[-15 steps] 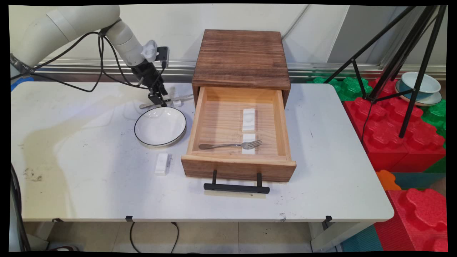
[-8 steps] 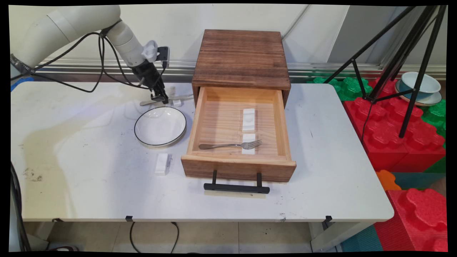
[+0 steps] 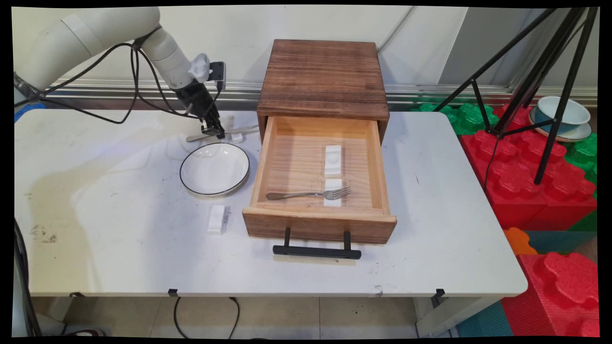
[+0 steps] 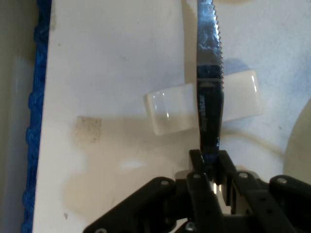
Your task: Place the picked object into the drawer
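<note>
White laminate tabletop (image 3: 119,248) spreads under everything, and at its far left side the white arm reaches down with the black jaws (image 3: 213,135) pressed together on the handle of a steel knife (image 4: 209,87). In the hand view the serrated blade runs straight away from the jaws and lies across a small white rest (image 4: 175,109), the blade touching the rest's top. In the main view the knife (image 3: 239,130) lies near the tabletop's back edge, just beyond a white plate with a dark rim (image 3: 214,169), and its tip points toward the drawer cabinet. Nearer the front, a second small white rest (image 3: 217,219) sits on the bare tabletop between the plate and the drawer's front corner, touching neither. To the right stands a dark wooden cabinet (image 3: 323,79) with its pale wooden drawer (image 3: 319,224) pulled fully out, a black bar handle (image 3: 316,251) on its front. Inside the drawer lie two white rests in a line, one farther back (image 3: 333,160) and one nearer the front (image 3: 333,183), and a steel fork (image 3: 308,194) lies crosswise with its tines on the nearer rest. Beyond the tabletop's right edge are red and green foam blocks (image 3: 530,181), a black tripod (image 3: 550,91), and a pale blue cup on a saucer (image 3: 559,117).
</note>
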Controlling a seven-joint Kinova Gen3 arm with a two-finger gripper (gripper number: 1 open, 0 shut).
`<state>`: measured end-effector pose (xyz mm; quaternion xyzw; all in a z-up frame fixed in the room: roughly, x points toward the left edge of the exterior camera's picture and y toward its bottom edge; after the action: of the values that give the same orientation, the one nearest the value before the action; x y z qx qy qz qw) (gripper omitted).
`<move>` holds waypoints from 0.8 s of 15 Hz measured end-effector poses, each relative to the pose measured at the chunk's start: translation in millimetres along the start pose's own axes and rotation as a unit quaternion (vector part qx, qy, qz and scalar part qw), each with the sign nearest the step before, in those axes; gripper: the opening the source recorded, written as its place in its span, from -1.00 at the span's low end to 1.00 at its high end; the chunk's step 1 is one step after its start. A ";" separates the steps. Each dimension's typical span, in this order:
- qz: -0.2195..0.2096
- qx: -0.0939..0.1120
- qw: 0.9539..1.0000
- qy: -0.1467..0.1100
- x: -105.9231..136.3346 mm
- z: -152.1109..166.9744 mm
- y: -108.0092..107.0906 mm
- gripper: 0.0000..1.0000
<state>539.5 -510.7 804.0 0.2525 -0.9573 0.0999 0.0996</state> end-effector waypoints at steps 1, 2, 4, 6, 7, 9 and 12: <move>-0.001 0.001 1.000 0.001 -0.2 -1.4 0.4 -1.00; -0.002 0.001 1.000 0.001 0.0 -3.3 1.0 -1.00; -0.001 0.001 1.000 0.003 0.2 -7.7 2.7 -1.00; 0.002 0.000 1.000 0.003 -0.2 -15.1 6.1 -1.00; 0.003 -0.001 1.000 0.003 -0.5 -18.7 8.0 -1.00; 0.008 -0.003 1.000 0.002 -2.0 -28.1 13.9 -1.00; 0.012 -0.007 1.000 -0.002 -5.7 -43.8 23.7 -1.00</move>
<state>538.5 -477.2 841.3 0.2404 -0.9610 0.0943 0.0986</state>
